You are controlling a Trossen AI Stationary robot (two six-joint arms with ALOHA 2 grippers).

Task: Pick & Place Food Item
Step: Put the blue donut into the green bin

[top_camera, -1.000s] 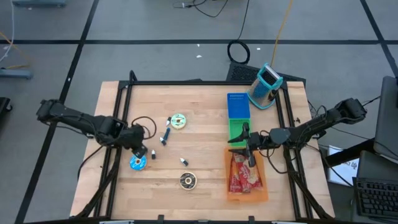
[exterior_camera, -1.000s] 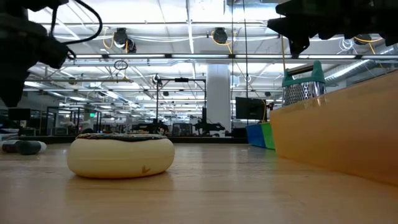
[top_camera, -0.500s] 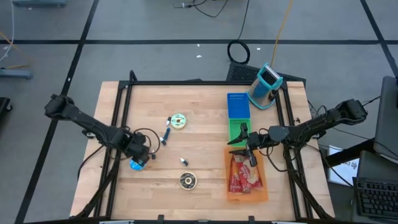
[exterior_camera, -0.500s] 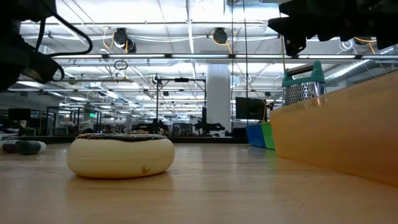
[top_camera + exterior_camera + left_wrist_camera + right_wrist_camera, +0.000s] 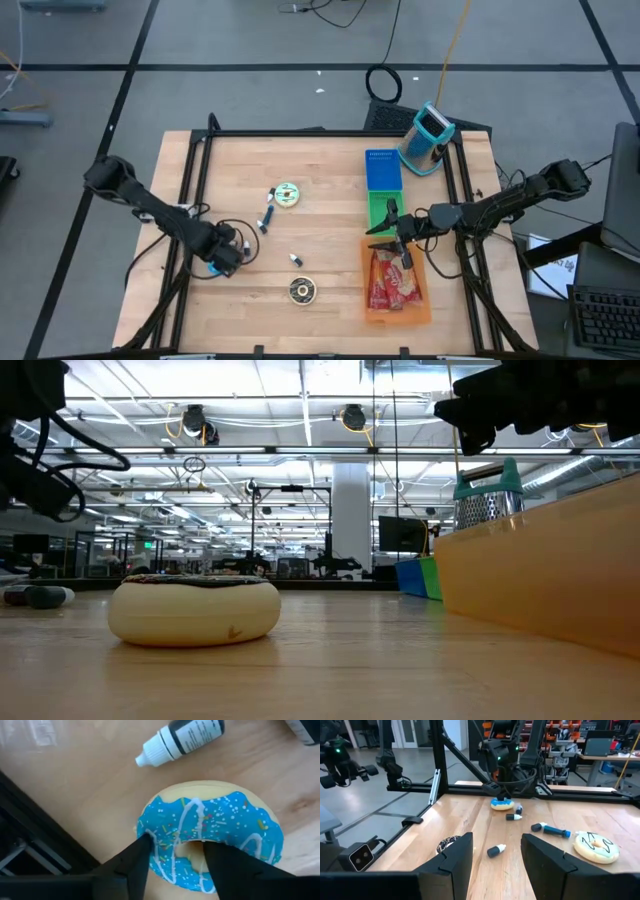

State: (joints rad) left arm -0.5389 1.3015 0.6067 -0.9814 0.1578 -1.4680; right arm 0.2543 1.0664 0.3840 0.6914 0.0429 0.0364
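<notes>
A blue-frosted donut (image 5: 225,820) with white drizzle lies flat on the wooden table (image 5: 330,170) near its left edge. My left gripper (image 5: 175,852) points down over it, open. One finger (image 5: 142,855) stands at the ring's outer edge and the other (image 5: 215,862) over the hole. In the high view the gripper (image 5: 224,260) covers most of the donut (image 5: 212,268). My right gripper (image 5: 395,235) hovers open and empty, held level above the line where the green bin (image 5: 378,210) meets the orange bin (image 5: 412,312). My left gripper comes at the donut from above, its fingers straddling one side of the ring (image 5: 170,827), one outside and one at the hole. Whether the fingers touch the frosting, I cannot tell. The donut lies flat on the table.
A green-frosted donut (image 5: 287,195) and a chocolate one (image 5: 302,290) lie mid-table, with small dropper bottles (image 5: 296,260) and a blue pen (image 5: 267,214) between them. One bottle (image 5: 180,737) lies close to the blue donut. A blue bin (image 5: 382,168) and a grater (image 5: 428,138) stand at the far right.
My left gripper has gone toward the table's near edge and down, tipping to point more steeply downward. It now stands over the blue donut, which has stayed in place. My right arm has kept still.
</notes>
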